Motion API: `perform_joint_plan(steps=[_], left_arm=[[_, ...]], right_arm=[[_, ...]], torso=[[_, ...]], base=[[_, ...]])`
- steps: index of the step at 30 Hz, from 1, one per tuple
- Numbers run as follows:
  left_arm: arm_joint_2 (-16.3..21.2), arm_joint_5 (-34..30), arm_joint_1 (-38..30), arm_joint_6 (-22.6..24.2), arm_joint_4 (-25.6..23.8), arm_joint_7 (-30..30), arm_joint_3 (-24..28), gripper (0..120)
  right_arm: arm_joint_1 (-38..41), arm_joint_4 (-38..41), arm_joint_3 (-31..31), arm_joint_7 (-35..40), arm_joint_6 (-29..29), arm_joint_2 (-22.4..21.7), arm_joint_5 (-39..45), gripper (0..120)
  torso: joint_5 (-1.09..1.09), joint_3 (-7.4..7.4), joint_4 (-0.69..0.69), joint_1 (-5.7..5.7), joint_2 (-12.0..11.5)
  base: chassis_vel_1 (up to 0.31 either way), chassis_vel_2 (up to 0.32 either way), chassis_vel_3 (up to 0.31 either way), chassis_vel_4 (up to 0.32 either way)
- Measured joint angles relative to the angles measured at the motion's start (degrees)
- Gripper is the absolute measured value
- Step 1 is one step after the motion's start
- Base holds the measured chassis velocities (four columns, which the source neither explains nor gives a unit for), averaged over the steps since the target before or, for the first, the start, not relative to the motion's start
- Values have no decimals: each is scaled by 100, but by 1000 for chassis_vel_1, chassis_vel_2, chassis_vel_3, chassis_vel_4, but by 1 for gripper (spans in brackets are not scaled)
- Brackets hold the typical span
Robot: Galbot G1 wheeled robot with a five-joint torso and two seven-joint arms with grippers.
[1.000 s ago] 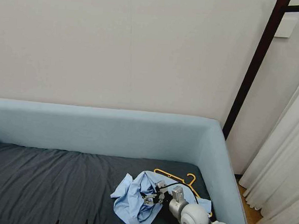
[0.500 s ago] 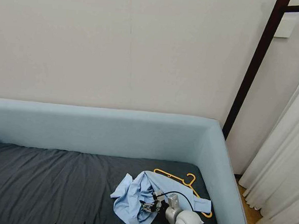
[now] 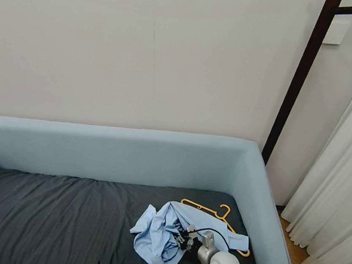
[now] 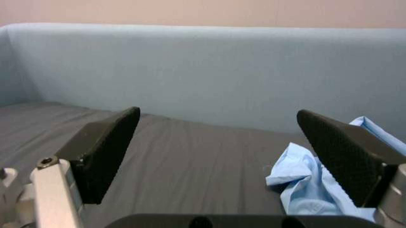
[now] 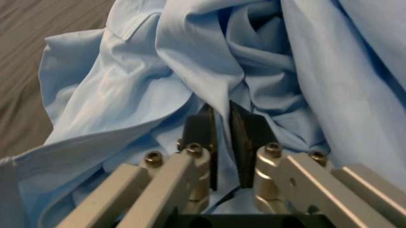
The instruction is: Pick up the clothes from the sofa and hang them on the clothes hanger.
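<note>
One light-blue shirt [image 3: 156, 237] lies crumpled at the right end of the sofa [image 3: 132, 156] seat, partly over one orange hanger [image 3: 202, 207]. My right gripper [image 5: 222, 116] is down in the shirt, its two fingers pinching a fold of cloth. My left gripper [image 4: 217, 116] hangs above the dark seat with its two fingers spread wide, apart from the shirt.
</note>
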Motion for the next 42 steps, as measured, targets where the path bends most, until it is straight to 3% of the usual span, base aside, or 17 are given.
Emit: perform_joint_plan(steps=[3,8,13,18,31,42], left_arm=[[0,8,10,1,2,-2,11,98],[-31,29,-2,1,46,-6,66,98],[-17,63,-55,1,79,-7,118,98],[0,135,-74,-5,94,-8,192,98],[68,187,87,-175,48,-20,170,98],[106,207,197,-263,-23,-20,158,98]], right_arm=[[-38,83,7,38,1,-23,49,0],[-94,444,38,167,35,-150,246,0],[-120,1323,97,403,74,-418,710,0],[175,2761,237,1271,-345,-726,1558,0],[1353,4209,149,3219,-600,-442,2455,0],[1649,4754,69,4532,-532,-217,2731,0]], torso=[[1,0,1,0,0],[0,0,1,0,0],[0,0,1,0,0],[0,0,0,0,0],[-1,0,0,0,0],[-1,0,0,0,0]], base=[[0,0,0,0],[0,0,0,0],[0,0,0,0],[0,0,0,0],[0,0,0,0],[0,0,0,0]])
